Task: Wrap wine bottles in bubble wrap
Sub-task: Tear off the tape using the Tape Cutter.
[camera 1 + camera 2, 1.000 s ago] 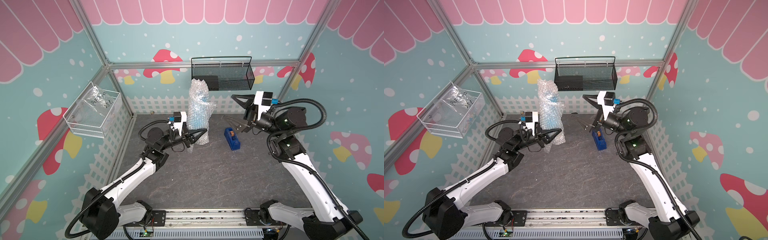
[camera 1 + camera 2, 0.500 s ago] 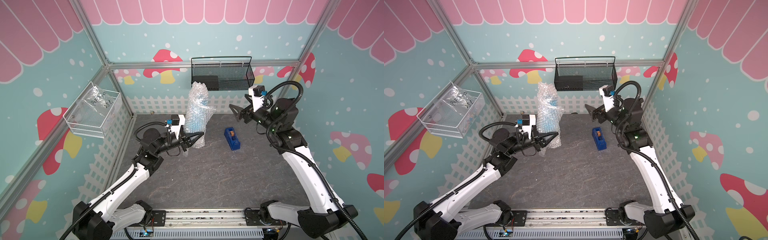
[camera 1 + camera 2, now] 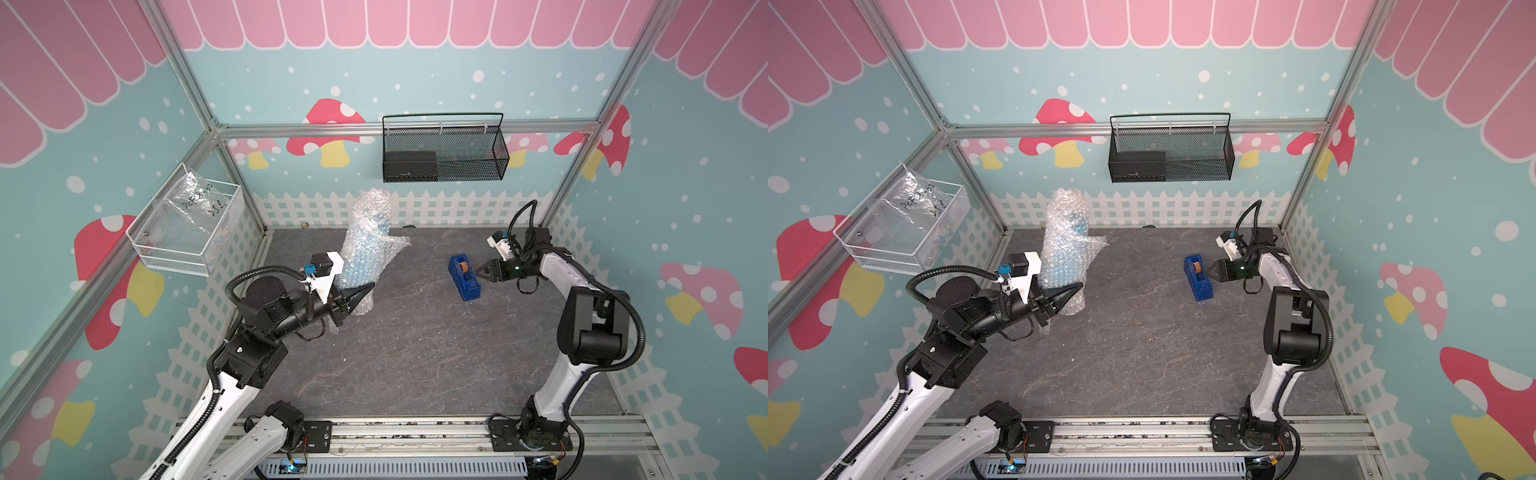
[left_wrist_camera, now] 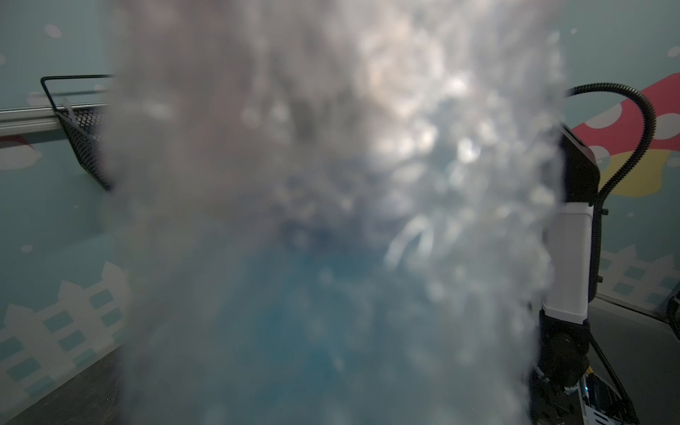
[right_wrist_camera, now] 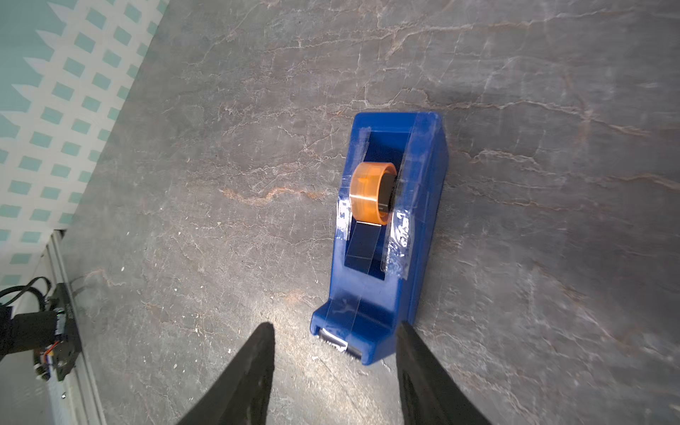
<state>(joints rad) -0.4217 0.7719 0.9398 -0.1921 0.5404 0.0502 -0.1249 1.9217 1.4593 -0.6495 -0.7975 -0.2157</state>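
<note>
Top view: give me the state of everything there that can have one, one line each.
bottle: held up upright in the left hand, wrapped.
bubble wrap: rolled around the bottle, one flap loose.
left hand: shut on the bubble wrap's lower edge.
tape dispenser: flat on the table, roll loaded.
right hand: open, at the tape dispenser's cutter end.

Left claw (image 3: pixel 362 291) reaches forward, pinched shut; right claw (image 5: pixel 335 325) points inward and low, jaws parted

Blurred bubble wrap (image 4: pixel 331 147) fills the view, blue bottle (image 4: pixel 294 331) showing through, wire basket (image 4: pixel 84 128) behind
</note>
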